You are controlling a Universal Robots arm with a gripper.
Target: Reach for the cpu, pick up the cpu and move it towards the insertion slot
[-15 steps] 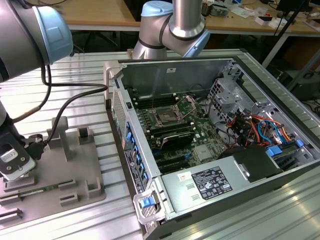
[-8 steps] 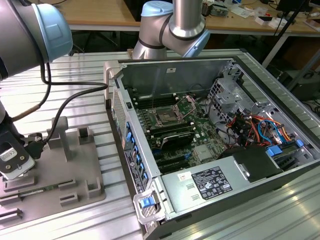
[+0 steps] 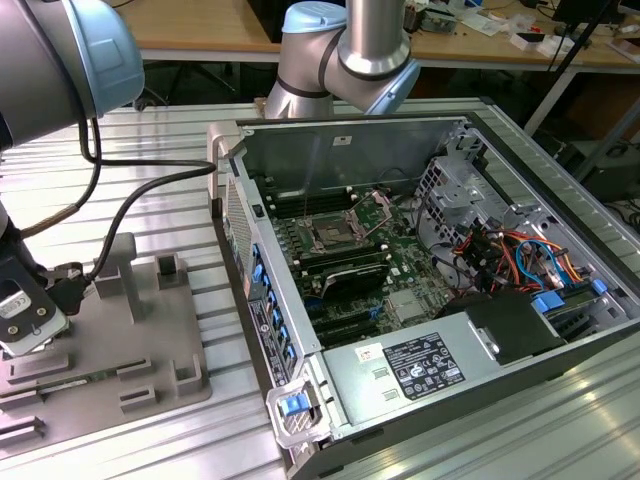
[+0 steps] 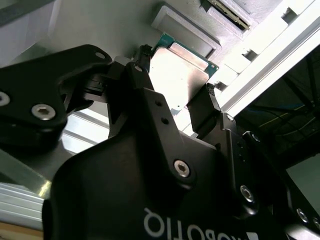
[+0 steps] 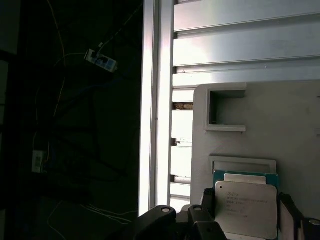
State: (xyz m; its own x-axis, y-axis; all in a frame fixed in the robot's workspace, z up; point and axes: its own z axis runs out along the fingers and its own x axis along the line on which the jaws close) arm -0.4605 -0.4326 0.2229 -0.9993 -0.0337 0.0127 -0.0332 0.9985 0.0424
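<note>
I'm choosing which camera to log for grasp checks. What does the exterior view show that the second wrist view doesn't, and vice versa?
Exterior view: the open computer case with the insertion slot on its motherboard. Second wrist view: the cpu, with the fingers closed on two opposite edges. Both: the gripper over the grey tray.

The cpu (image 5: 246, 207) lies between the tool's (image 4: 176, 71) fingers (image 4: 204, 107), over the tray (image 5: 282, 120).
</note>
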